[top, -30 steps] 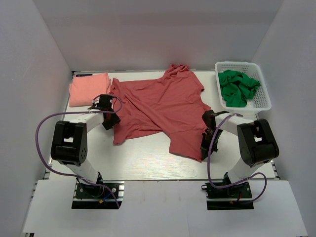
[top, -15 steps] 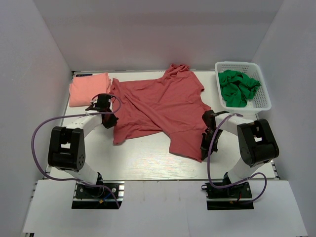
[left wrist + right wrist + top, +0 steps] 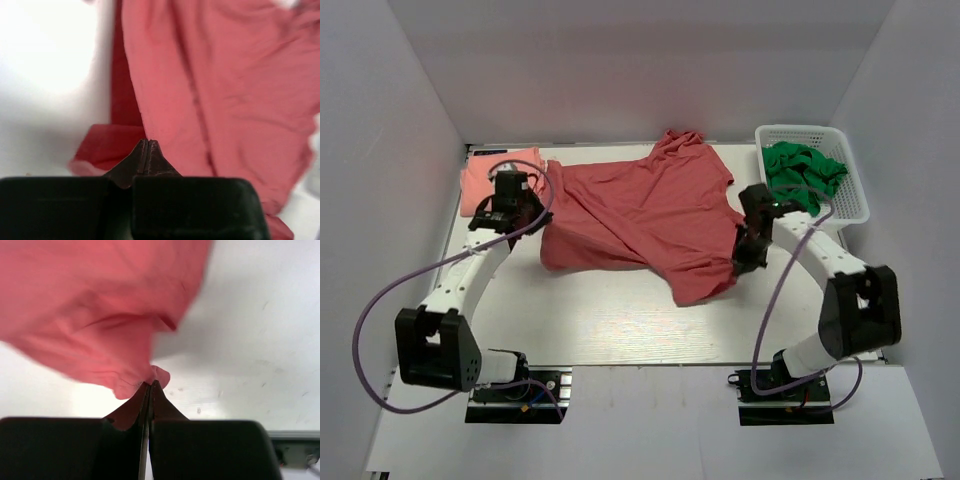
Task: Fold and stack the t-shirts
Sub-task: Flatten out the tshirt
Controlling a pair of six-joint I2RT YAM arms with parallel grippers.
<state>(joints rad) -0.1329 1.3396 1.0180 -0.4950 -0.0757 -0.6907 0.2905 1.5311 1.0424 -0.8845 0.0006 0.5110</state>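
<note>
left claw (image 3: 148, 143) and right claw (image 3: 151, 384) each pinch the brick-red t-shirt (image 3: 640, 215), its collar toward the table's (image 3: 620, 325) right side.

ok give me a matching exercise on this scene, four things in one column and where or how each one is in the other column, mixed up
Things:
1. brick-red t-shirt
2. salmon-pink t-shirt
3. green cloth
4. white basket

Places or states:
A. stands at the far right corner of the table
B. folded at the far left corner
C. pinched by the left tool and the right tool
D. bunched inside the basket

Pairs: 1-C, 2-B, 3-D, 4-A
</note>
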